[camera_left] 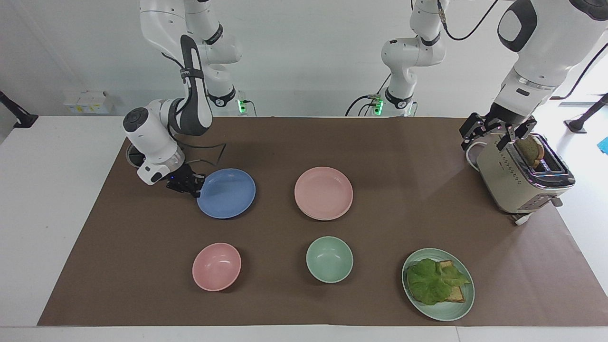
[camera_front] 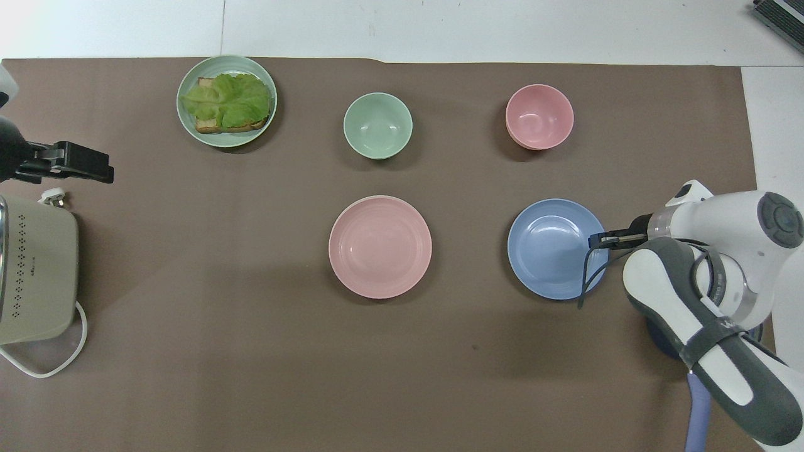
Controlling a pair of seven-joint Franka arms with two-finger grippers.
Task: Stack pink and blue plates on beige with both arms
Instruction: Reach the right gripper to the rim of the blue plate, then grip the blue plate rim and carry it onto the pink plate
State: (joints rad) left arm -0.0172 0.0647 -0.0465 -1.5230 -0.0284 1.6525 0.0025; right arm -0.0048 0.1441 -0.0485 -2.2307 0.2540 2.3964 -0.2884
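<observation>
Right gripper (camera_left: 195, 186) pinched on the rim of the blue plate (camera_left: 228, 194), its gripped edge raised off the brown mat (camera_left: 403, 152). Bare mat, then the pink plate (camera_left: 323, 193) atop a beige plate (camera_left: 327, 218). Left gripper (camera_left: 496, 133) spread open over the toaster (camera_left: 520, 183)

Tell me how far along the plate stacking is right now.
Done: the pink plate sits on another plate whose pale rim shows under its edge, likely the beige one. In hand: the right gripper is shut on the rim of the blue plate, at the right arm's end of the table. Left: carrying the blue plate onto the pink one. The left gripper waits open over the toaster.
</observation>
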